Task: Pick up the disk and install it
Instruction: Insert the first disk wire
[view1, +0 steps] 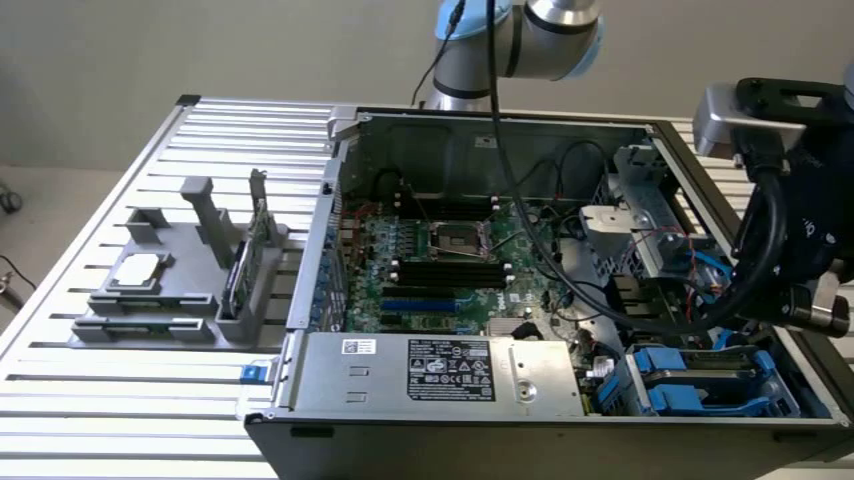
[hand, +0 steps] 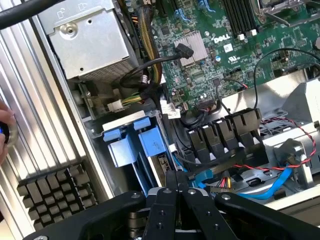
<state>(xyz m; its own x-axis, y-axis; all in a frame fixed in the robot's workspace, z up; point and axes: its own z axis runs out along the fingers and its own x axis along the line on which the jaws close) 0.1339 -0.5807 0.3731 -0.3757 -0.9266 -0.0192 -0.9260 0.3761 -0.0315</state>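
The disk (view1: 695, 378) sits in the drive bay at the front corner of the open computer case (view1: 400, 420), on the exterior view's right. Its bright blue carrier rails frame a grey body. In the wrist view the blue carrier tabs (hand: 133, 142) face me and most of the drive body is hidden inside the bay. My gripper (hand: 178, 184) hangs just above the bay with its two black fingers pressed together and nothing between them. In the exterior view the arm's black wrist (view1: 794, 230) stands over that corner of the case.
The silver power supply (view1: 441, 370) lies beside the bay, and black, red and blue cables (hand: 260, 170) run close to it. The green motherboard (view1: 441, 260) covers the case floor. A grey fixture (view1: 174, 300) stands on the slatted table. A person's hand (hand: 4, 131) is nearby.
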